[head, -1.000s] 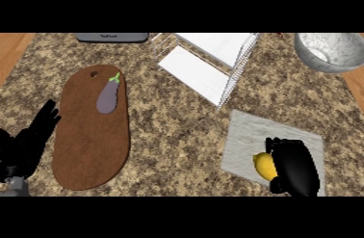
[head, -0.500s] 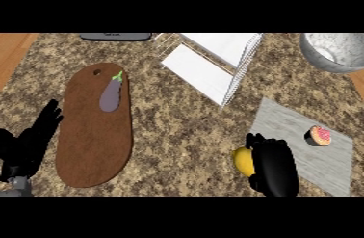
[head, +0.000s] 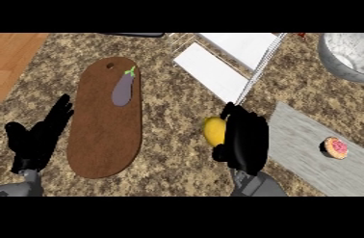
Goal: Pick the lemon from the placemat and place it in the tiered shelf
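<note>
My right hand [head: 245, 138] is curled round the yellow lemon [head: 214, 130], which shows at the hand's left side, held over the speckled counter just left of the grey placemat [head: 305, 145]. The white tiered shelf [head: 226, 63] stands at the back centre, its lower board slanting toward the hand and its wire side frame close above the hand. At the lower left, my left hand [head: 39, 136] rests open with fingers up, beside the brown cutting board.
A brown oval cutting board [head: 107, 131] lies at the left with a purple eggplant [head: 123, 90] on its far end. A pink-frosted cupcake [head: 335, 147] sits on the placemat. A grey marbled bowl [head: 344, 54] stands at the back right.
My right hand has carried the lemon off the placemat, leftward and toward the shelf. The cupcake has come into view on the mat. The left hand stays put.
</note>
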Available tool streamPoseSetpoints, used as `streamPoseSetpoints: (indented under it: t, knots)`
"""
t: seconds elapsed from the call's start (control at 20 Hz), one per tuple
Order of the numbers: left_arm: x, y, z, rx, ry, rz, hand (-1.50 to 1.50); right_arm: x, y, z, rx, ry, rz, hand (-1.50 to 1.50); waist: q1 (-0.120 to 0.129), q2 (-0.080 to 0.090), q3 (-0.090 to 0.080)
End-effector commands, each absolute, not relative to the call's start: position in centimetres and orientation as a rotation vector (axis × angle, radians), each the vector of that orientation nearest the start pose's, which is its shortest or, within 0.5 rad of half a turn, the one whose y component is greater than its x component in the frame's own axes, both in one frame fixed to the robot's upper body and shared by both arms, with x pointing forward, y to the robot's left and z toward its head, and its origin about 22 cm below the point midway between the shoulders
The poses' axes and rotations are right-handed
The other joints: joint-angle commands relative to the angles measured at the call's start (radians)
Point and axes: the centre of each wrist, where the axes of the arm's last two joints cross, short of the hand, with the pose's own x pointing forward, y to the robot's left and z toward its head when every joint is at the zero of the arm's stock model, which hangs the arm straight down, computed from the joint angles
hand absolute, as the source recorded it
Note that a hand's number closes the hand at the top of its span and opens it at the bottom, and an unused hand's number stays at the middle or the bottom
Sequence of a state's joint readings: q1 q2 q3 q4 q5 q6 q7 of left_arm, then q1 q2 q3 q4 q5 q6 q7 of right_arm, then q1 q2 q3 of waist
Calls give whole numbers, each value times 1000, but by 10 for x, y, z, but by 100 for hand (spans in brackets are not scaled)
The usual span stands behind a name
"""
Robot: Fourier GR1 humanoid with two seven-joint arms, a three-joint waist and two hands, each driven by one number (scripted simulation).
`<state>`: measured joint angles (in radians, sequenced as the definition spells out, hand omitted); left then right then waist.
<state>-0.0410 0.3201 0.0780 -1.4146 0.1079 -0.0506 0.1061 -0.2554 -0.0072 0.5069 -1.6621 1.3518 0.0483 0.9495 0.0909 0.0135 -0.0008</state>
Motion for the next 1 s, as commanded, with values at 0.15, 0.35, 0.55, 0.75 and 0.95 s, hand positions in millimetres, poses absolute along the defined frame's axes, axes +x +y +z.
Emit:
streamPoseSetpoints:
  t: [0.15, 0.35, 0.55, 0.75, 0.95]
  knots:
    - [264, 324, 14, 199, -1368, -116, 0, 257, -43, 149, -1105, -1249, 473, 150, 8, -7, 0]
    - [264, 319, 2, 180, -1345, -137, 0, 258, -26, 179, -1075, -1346, 359, 150, -5, -6, -3]
    - [260, 328, 7, 205, -1338, -125, 0, 266, -12, 213, -1142, -1382, 305, 150, -6, -17, -4]
    - [256, 329, 1, 205, -1343, -113, 0, 276, -3, 242, -1143, -1436, 263, 150, -10, -17, -4]
    - [255, 338, 6, 215, -1338, -115, 0, 289, 5, 280, -1230, -1447, 212, 150, -20, -20, -5]
